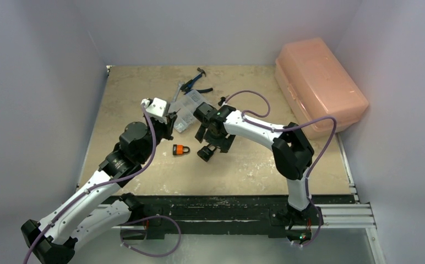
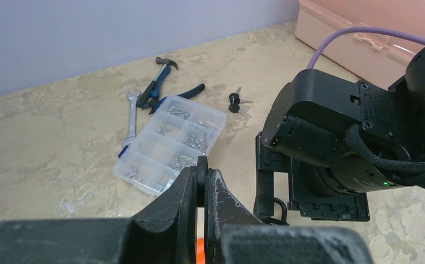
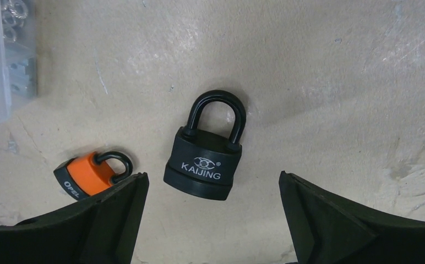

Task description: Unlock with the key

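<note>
Black padlock [image 3: 202, 165]: flat on its back, "KAIJING" face up, shackle seated shut.
Orange padlock [image 3: 89, 177]: lying just left of it, not touching, black shackle down.
Keys [image 2: 238, 104]: black-headed pair, lying farther back.

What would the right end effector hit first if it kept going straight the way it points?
Probably the black metal padlock marked KAIJING, lying on the beige table between the open fingers of the right end effector. The orange padlock lies beside it. Depth is uncertain.
</note>
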Robot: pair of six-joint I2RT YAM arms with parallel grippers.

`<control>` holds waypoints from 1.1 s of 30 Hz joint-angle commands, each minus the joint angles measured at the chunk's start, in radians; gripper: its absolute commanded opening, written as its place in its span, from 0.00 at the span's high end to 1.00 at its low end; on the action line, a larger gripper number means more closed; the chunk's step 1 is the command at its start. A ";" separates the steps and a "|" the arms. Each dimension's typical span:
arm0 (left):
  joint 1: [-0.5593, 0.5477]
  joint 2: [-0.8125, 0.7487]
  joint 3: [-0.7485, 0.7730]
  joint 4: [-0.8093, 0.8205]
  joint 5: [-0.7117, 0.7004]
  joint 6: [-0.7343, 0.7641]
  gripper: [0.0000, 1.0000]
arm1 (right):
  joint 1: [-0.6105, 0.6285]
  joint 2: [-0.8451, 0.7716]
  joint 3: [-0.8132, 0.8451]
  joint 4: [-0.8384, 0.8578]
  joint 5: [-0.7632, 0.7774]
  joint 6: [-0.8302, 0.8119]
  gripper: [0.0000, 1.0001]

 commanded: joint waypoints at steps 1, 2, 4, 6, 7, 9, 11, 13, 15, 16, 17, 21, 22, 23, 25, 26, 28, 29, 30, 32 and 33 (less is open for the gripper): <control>0.005 -0.011 0.036 0.009 -0.012 -0.011 1.00 | 0.003 0.017 0.053 -0.046 0.012 0.053 0.01; 0.006 -0.012 0.037 0.008 -0.009 -0.010 1.00 | 0.005 0.022 0.054 -0.044 0.008 0.057 0.01; 0.005 -0.013 0.036 0.007 -0.008 -0.007 1.00 | 0.008 0.035 0.059 -0.037 0.002 0.061 0.01; 0.007 -0.013 0.034 0.007 -0.007 -0.005 1.00 | 0.009 0.050 0.064 -0.036 -0.004 0.066 0.01; 0.006 -0.012 0.036 0.006 -0.006 -0.005 1.00 | 0.009 0.058 0.068 -0.036 -0.007 0.072 0.01; 0.006 -0.011 0.034 0.006 -0.006 -0.004 1.00 | 0.009 0.072 0.071 -0.031 -0.013 0.078 0.01; 0.007 -0.011 0.035 0.006 -0.006 -0.003 1.00 | 0.010 0.086 0.071 -0.026 -0.020 0.084 0.01; 0.006 -0.011 0.035 0.005 -0.006 -0.002 1.00 | 0.012 0.100 0.074 -0.017 -0.028 0.082 0.01; 0.006 -0.011 0.035 0.004 -0.004 0.000 1.00 | 0.013 0.114 0.078 -0.014 -0.029 0.081 0.01; 0.006 -0.011 0.035 0.003 -0.003 0.001 1.00 | 0.014 0.120 0.081 -0.013 -0.030 0.082 0.01; 0.006 -0.011 0.036 0.002 -0.003 0.002 1.00 | 0.015 0.126 0.082 -0.011 -0.031 0.082 0.01; 0.006 -0.009 0.035 0.002 -0.004 0.005 1.00 | 0.018 0.147 0.097 -0.008 -0.027 0.080 0.02; 0.005 -0.007 0.034 0.002 -0.004 0.005 1.00 | 0.018 0.154 0.102 -0.013 -0.027 0.080 0.02; 0.006 -0.005 0.036 0.001 -0.004 0.008 1.00 | 0.019 0.163 0.106 -0.016 -0.027 0.079 0.03; 0.005 -0.001 0.038 -0.004 -0.004 0.008 1.00 | 0.020 0.176 0.110 -0.021 -0.030 0.077 0.04; 0.006 -0.001 0.039 -0.006 -0.004 0.009 1.00 | 0.020 0.181 0.110 -0.019 -0.032 0.077 0.04; 0.006 -0.001 0.039 -0.006 -0.005 0.011 1.00 | 0.020 0.188 0.111 -0.015 -0.040 0.077 0.06; 0.006 -0.002 0.039 -0.006 -0.006 0.012 1.00 | 0.020 0.192 0.113 -0.014 -0.041 0.077 0.07; 0.006 -0.002 0.038 -0.006 -0.006 0.013 1.00 | 0.020 0.194 0.117 -0.016 -0.040 0.077 0.08; 0.007 -0.002 0.037 -0.007 -0.006 0.014 1.00 | 0.020 0.198 0.126 -0.021 -0.039 0.077 0.14; 0.006 -0.002 0.037 -0.008 -0.006 0.014 1.00 | 0.020 0.198 0.128 -0.023 -0.039 0.079 0.17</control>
